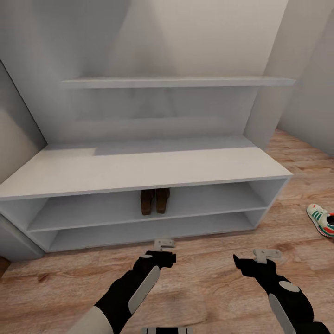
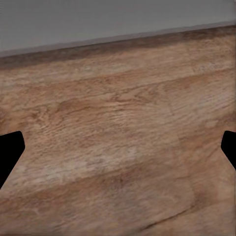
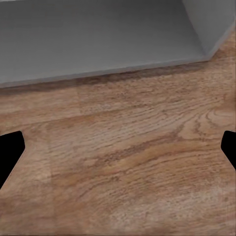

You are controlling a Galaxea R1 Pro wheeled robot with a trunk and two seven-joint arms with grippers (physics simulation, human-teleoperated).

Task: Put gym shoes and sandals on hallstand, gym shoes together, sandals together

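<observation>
Wood floor [image 3: 128, 167] — white hallstand [image 3: 98, 39] beyond

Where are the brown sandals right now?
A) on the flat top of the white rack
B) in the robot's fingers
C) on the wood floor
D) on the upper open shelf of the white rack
D: the pair of brown leather sandals stands side by side on the upper open shelf of the long low white shoe rack, under its flat top.

Just ahead of my left claw [image 1: 163, 248] and right claw [image 1: 265, 255] I see the long white shoe rack [image 1: 139, 169], its flat top over two open shelf levels. Wood-plank floor [image 1: 208, 283] runs beneath both claws. Higher beyond them, a white floating shelf [image 1: 176, 82] hangs on the pale grey wall [image 1: 195, 32], softly lit.
</observation>
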